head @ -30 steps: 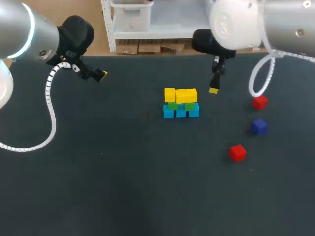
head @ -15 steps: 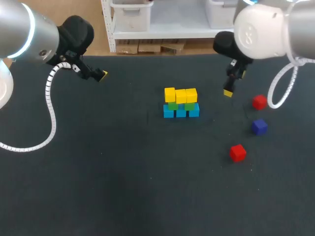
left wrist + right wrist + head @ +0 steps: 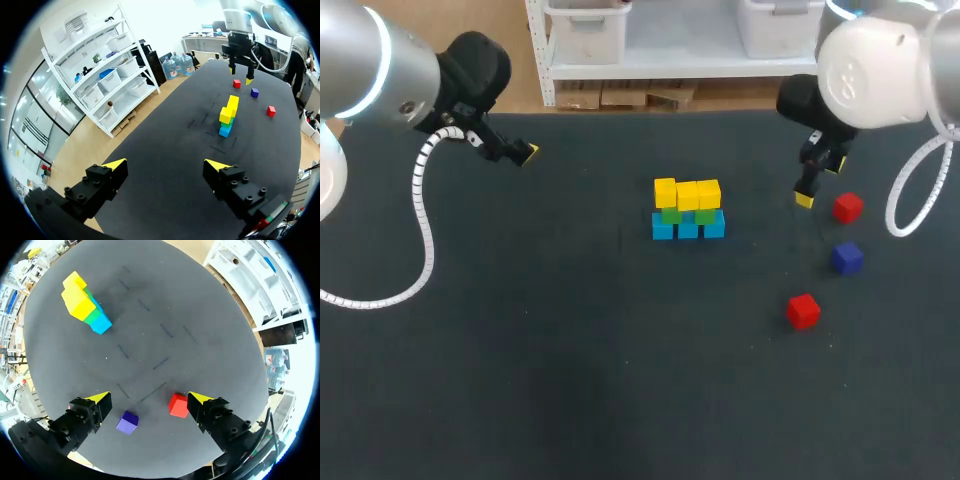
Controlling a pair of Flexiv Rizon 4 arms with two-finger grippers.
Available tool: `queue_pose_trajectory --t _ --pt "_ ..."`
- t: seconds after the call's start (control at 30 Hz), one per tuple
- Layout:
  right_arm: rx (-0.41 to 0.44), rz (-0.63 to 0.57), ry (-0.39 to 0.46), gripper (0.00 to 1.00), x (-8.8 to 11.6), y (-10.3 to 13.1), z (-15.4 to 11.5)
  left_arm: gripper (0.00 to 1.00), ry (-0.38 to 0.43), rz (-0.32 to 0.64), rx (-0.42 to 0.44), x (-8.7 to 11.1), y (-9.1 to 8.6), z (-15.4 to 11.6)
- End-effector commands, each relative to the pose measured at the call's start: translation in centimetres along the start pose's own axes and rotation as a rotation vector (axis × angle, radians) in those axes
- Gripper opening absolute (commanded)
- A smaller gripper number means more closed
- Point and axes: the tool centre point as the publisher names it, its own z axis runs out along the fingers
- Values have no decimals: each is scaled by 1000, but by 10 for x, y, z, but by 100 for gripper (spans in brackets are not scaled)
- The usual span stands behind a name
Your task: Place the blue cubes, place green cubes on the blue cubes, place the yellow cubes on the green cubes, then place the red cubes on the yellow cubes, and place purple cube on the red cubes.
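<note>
Head view, looking down on a dark table (image 3: 570, 350). At the far left corner the left gripper (image 3: 525, 153) hangs above the surface. In the left wrist view this gripper (image 3: 166, 165) has its two yellow-tipped fingers spread wide apart with nothing between them.

Near the middle of the table, somewhat toward the far edge, stands a small stack. Three blue cubes (image 3: 688, 226) sit side by side in a row on the table. Green cubes (image 3: 671, 214) rest on top of them, mostly covered. Three yellow cubes (image 3: 688, 193) form the top row. The leftmost yellow cube sits a little off line from the other two. The left wrist view shows the same stack (image 3: 227, 112) well ahead of the left fingers.

Toward the far right the right gripper (image 3: 805, 198) points down over the table, between the stack and the loose cubes. In the right wrist view its fingers (image 3: 148, 398) also stand wide apart, gripping nothing.

Three loose cubes lie near the right edge, each apart from the others. The far red cube (image 3: 848, 208) is just beside the right gripper. In the right wrist view it (image 3: 177, 405) lies on the table below the gripper, close to one fingertip and untouched. The purple cube (image 3: 847, 258) lies nearer the front; the right wrist view shows it (image 3: 128, 422) under the gap between the fingers. The near red cube (image 3: 803, 310) lies closest to the front edge.
</note>
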Motion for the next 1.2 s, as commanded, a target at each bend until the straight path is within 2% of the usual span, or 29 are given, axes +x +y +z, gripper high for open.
queue_pose_trajectory --t 0.03,0.6,0.87,1.13,1.17,1.2 --pt "-4 19 -15 100 12 -5 9 100 -4 4 7 1 2 0" --pt "-13 123 18 100 43 -20 28 100 -4 4 7 1 2 0" --pt "-32 144 23 100 48 -26 43 100 -4 4 7 1 2 0" --pt "-27 158 33 100 43 -32 50 100 -4 4 7 1 2 0" --pt "-28 158 35 98 43 -32 50 100 -4 4 7 1 2 0" --pt "-28 157 36 86 42 -32 51 100 -4 4 7 1 2 0"
